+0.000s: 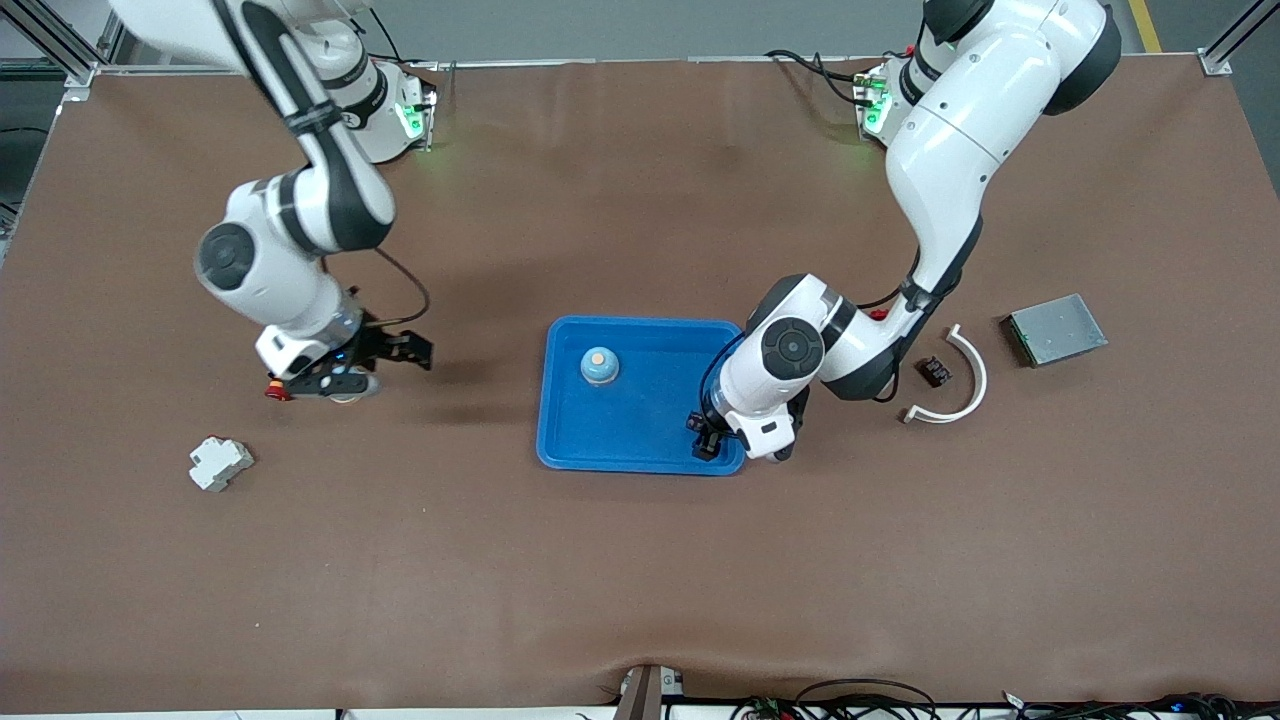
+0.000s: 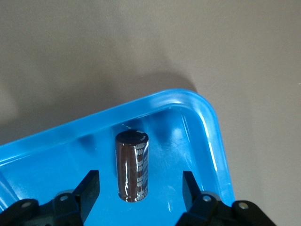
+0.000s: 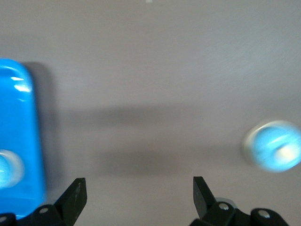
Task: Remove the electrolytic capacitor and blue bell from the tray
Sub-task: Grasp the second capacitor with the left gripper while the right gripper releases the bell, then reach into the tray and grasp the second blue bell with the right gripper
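In the tray (image 1: 640, 440) sit one capacitor (image 2: 133, 165) and one bell (image 1: 599, 365); left pincer (image 2: 140, 181) and right pincer (image 3: 139, 186) both released.

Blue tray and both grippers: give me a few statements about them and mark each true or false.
1. The bell sits in the blue tray. True.
2. The capacitor lies on the bare table outside the tray. False: it is in the tray near a corner, between the open fingers of the left gripper, with a gap on each side.
3. The right gripper holds the bell. False: it is open and empty, over bare table toward the right arm's end.
4. The grey metal box lies on the table toward the left arm's end. True.
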`<action>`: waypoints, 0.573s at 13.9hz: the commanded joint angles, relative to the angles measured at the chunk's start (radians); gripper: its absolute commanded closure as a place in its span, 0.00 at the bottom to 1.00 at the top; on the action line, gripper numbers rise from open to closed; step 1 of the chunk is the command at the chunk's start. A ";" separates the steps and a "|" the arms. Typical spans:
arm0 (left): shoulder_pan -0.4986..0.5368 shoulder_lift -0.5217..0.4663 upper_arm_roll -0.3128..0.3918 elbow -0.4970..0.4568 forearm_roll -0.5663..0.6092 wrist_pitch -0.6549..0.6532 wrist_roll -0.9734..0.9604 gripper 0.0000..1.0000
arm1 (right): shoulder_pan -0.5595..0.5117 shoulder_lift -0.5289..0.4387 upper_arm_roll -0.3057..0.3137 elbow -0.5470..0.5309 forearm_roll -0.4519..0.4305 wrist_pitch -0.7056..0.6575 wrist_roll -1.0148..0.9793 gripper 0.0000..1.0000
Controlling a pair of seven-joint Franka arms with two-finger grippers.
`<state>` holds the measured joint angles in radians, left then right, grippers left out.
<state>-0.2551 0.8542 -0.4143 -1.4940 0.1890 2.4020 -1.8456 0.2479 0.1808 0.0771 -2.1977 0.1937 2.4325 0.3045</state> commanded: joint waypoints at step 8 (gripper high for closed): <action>-0.032 0.036 0.023 0.029 0.006 -0.003 0.003 0.54 | 0.373 0.274 -0.022 0.383 -0.216 -0.015 0.796 0.00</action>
<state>-0.2676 0.8759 -0.4073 -1.4912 0.1895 2.4020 -1.8453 0.6033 0.3195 0.0741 -1.9598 0.0859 2.4368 0.9946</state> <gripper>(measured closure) 0.304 0.000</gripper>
